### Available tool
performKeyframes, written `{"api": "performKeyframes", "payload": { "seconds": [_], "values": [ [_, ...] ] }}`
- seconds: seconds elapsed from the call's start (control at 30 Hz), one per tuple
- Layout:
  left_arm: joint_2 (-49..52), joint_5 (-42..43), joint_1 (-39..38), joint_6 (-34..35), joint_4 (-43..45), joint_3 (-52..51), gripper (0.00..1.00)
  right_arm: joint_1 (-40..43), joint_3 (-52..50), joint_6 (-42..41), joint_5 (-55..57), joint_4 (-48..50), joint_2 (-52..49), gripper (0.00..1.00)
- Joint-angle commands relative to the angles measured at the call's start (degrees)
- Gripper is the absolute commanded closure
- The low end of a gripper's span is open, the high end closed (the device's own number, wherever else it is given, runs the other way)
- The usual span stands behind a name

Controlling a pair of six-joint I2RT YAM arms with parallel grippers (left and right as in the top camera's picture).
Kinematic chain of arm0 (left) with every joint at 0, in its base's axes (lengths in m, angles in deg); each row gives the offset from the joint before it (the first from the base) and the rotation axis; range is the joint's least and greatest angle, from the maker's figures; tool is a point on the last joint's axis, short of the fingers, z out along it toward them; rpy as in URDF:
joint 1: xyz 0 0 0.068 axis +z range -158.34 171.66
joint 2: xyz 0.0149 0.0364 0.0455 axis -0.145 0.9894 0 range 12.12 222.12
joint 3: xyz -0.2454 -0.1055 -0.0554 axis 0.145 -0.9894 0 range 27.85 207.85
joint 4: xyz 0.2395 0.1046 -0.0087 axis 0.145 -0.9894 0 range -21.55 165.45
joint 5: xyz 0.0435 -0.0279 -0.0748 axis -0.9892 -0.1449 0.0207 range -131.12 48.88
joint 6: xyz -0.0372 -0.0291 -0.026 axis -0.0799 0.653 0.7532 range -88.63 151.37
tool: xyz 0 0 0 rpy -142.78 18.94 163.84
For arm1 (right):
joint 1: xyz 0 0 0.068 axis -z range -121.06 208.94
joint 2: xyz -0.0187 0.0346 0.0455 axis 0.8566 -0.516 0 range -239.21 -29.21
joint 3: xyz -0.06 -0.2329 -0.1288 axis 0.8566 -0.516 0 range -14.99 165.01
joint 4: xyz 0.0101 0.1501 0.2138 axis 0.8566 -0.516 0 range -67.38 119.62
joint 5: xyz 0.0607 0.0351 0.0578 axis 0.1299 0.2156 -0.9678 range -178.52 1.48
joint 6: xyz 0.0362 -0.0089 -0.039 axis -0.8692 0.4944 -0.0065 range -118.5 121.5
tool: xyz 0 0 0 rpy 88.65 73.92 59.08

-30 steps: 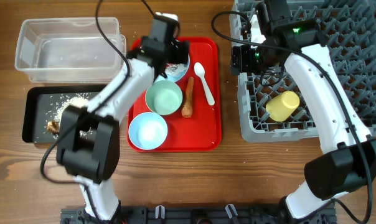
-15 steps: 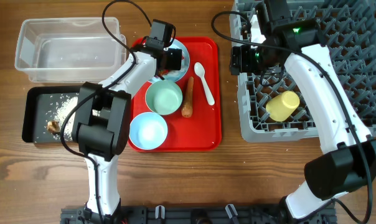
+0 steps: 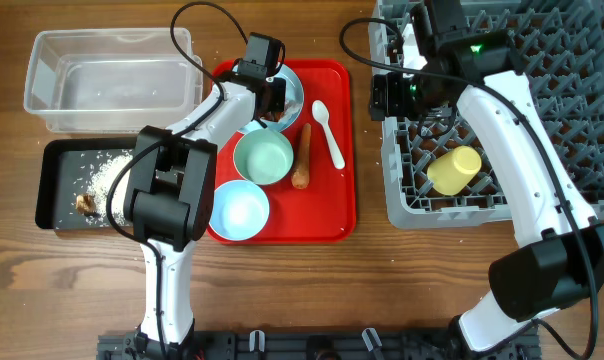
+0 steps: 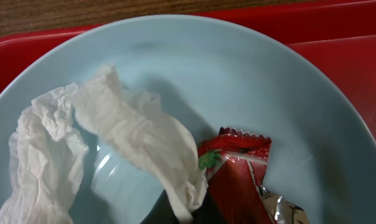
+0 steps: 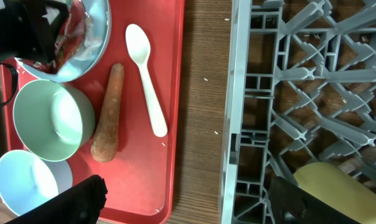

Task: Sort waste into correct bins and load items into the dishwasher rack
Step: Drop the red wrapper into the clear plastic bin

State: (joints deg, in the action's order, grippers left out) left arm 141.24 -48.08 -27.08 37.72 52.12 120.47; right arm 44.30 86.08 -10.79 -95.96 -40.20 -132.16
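The light-blue plate [image 4: 300, 93] on the red tray holds crumpled white tissue [image 4: 126, 130] and a red snack wrapper [image 4: 238, 168]. My left gripper [image 3: 272, 100] is down in the plate [image 3: 295, 88], shut on the tissue's lower end, with the wrapper's edge pressed against it. Beside the plate lie the carrot [image 3: 302, 157], the white spoon [image 3: 328, 130], the mint bowl [image 3: 263, 157] and the light-blue bowl [image 3: 238, 210]. The right gripper [image 5: 191, 205] hangs open and empty over the left rim of the dishwasher rack [image 3: 542, 60]. The yellow cup [image 3: 455, 170] lies in the rack.
The clear tub [image 3: 42, 60] stands at the back left. In front of it, the black tray [image 3: 57, 190] holds rice [image 3: 112, 170] and a brown scrap [image 3: 85, 203]. A strip of bare wood separates the red tray [image 3: 332, 200] from the rack.
The left arm swung its elbow right and lowered its gripper into the plate. Its jaws went from open to shut on the tissue. The right arm has stayed still.
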Motion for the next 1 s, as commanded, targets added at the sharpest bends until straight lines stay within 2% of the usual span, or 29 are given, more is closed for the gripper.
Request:
{"api": "performKeyframes", "payload": {
  "seconds": [0.0,0.3,0.53,0.67,0.97],
  "values": [
    [0.4,-1.2,0.5,0.1,-1.4,-1.1,0.96,-0.1,0.5,0.3,0.6,-0.1,-0.8,0.13],
    [-14.3,-1.2,1.1,1.6,-0.9,-1.1,0.96,-0.1,0.5,0.3,0.6,-0.1,-0.8,0.13],
    [-23.3,-1.3,5.1,1.8,-0.9,-1.1,0.96,-0.1,0.5,0.3,0.6,-0.1,-0.8,0.13],
    [-23.3,-4.9,11.9,1.8,-0.4,-1.1,0.96,-0.1,0.5,0.3,0.6,-0.1,-0.8,0.13],
    [-16.0,-3.7,27.0,1.8,4.8,-1.1,0.94,-0.1,0.5,0.2,0.6,0.0,-0.8,0.14]
  ]
}}
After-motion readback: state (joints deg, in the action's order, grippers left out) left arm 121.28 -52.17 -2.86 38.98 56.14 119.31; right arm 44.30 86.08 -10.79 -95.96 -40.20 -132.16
